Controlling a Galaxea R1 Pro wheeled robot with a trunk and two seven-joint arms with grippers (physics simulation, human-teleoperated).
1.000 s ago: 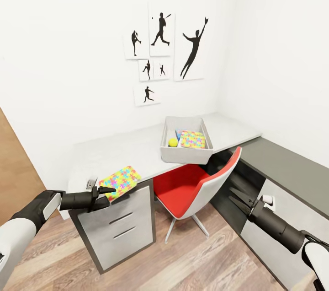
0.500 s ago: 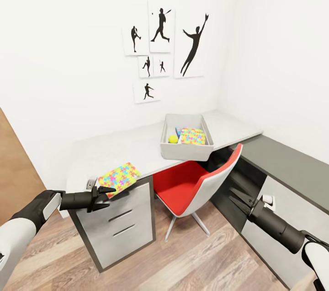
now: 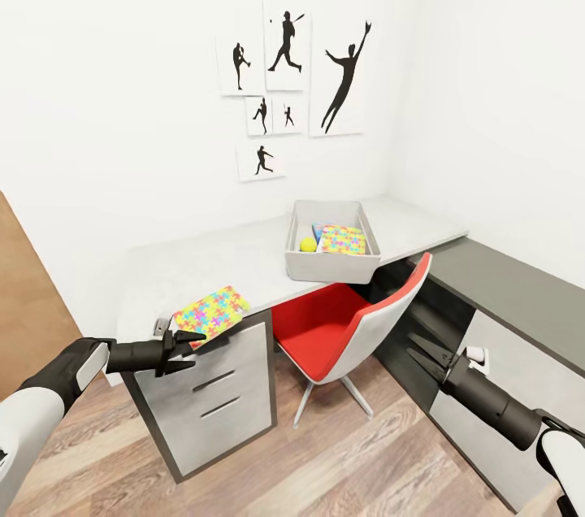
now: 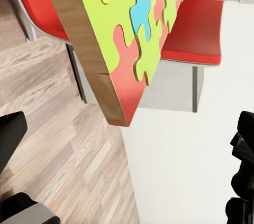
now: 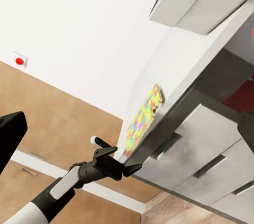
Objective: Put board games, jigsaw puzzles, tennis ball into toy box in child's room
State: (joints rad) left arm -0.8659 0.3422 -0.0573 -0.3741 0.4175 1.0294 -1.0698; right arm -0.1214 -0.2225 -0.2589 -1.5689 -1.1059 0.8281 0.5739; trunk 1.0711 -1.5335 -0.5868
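- Jigsaw puzzle (image 3: 213,314) lies at the counter (image 3: 244,261) corner, well apart from the toy box (image 3: 331,252).
- Left hand (image 3: 192,338) spread wide, just beside puzzle; right hand (image 3: 416,358) parted, empty.
- Advice: straddle the overhanging edge squarely before closing.

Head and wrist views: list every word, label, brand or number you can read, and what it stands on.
No readable text in these pictures.
Jigsaw puzzle at the table edge: coloured interlocking pieces, no lettering.
Second puzzle in the toy box: same pattern, no words.
Wall prints: black sports silhouettes, no captions.
Red dot plate on the wall: no legible marking.
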